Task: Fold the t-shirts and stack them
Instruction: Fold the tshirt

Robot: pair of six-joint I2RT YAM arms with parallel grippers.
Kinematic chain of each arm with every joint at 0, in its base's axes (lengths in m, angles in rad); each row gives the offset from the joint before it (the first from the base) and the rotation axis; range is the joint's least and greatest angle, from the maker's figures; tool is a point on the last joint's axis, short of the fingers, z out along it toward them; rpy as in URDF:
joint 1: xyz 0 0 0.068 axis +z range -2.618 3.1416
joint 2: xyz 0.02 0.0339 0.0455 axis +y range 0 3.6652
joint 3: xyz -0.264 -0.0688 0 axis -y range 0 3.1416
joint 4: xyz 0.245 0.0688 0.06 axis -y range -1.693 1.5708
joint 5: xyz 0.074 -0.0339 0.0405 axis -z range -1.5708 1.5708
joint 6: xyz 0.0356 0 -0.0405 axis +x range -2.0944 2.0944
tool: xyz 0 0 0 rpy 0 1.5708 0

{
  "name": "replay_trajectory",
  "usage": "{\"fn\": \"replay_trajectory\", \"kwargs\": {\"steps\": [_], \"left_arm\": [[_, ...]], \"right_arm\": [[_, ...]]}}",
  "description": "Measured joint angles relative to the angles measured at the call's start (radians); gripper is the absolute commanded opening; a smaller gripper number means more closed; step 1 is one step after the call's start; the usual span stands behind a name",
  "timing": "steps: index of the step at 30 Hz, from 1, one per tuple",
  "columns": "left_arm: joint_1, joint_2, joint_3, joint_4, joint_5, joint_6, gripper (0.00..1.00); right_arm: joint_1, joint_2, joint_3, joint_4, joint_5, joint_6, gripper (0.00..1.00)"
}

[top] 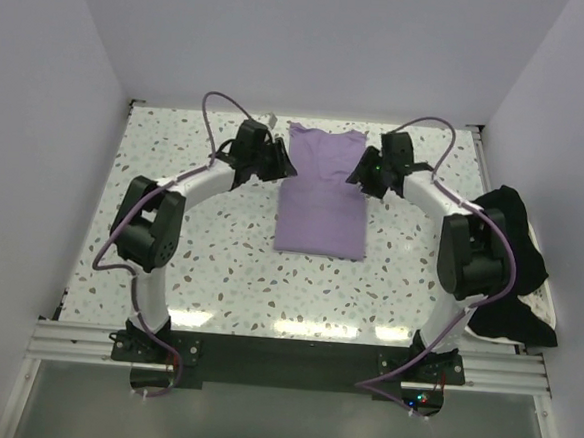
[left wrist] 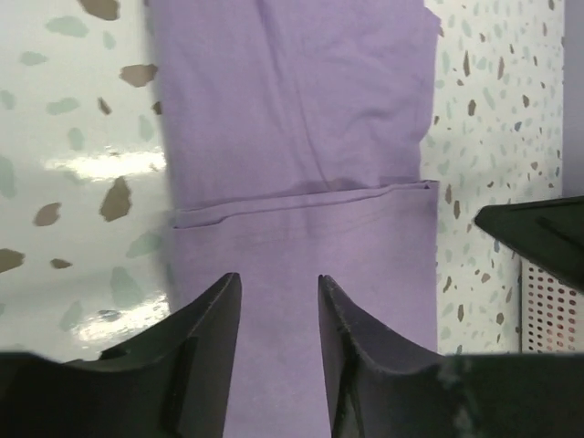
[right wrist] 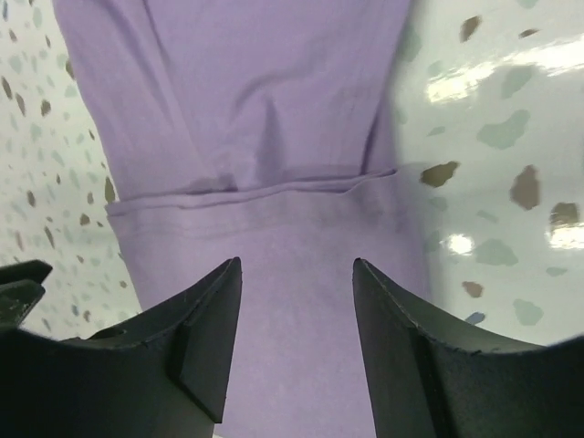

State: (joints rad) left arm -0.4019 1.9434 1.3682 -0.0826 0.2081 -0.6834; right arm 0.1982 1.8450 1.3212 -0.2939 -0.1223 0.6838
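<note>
**Lavender shirt folded mid-table, both grippers open over its sides**

Speckled terrazzo table inside white walls. Pale lavender t-shirt lies flat at the table's middle, folded into a long narrow rectangle running near to far. Both wrist views show a folded edge crossing its width. Black t-shirt sits crumpled in a heap at the right edge of the table, well apart from the lavender one and partly hidden behind the right arm.

Left gripper hangs at the left edge of the lavender shirt. Its jaws are partly spread and grip nothing; flat fabric shows through the gap.

Right gripper hangs at the right edge. Its jaws are spread a bit wider and also grip nothing, with flat fabric below.
</note>
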Motion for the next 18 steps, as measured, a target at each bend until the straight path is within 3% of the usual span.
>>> {"fn": "replay_trajectory", "kwargs": {"steps": [1, 3, 7, 14, 18], "left_arm": [[-0.014, -0.001, 0.009, 0.0, 0.0, 0.006, 0.35], [-0.05, 0.013, 0.034, -0.001, 0.001, 0.014, 0.33], [-0.124, 0.106, 0.132, 0.005, 0.016, 0.023, 0.36], [-0.143, 0.293, 0.195, 0.015, 0.039, 0.023, 0.4], [-0.138, 0.299, 0.19, 0.05, 0.031, 0.013, 0.4]], "right_arm": [[0.028, -0.003, 0.002, -0.006, 0.026, -0.013, 0.54], [0.097, 0.0, 0.006, -0.012, 0.06, -0.034, 0.53], [0.188, 0.051, 0.049, -0.032, 0.085, -0.068, 0.53], [0.166, 0.208, 0.115, -0.045, 0.154, -0.111, 0.53], [0.172, 0.212, 0.126, -0.048, 0.212, -0.131, 0.53]]}}
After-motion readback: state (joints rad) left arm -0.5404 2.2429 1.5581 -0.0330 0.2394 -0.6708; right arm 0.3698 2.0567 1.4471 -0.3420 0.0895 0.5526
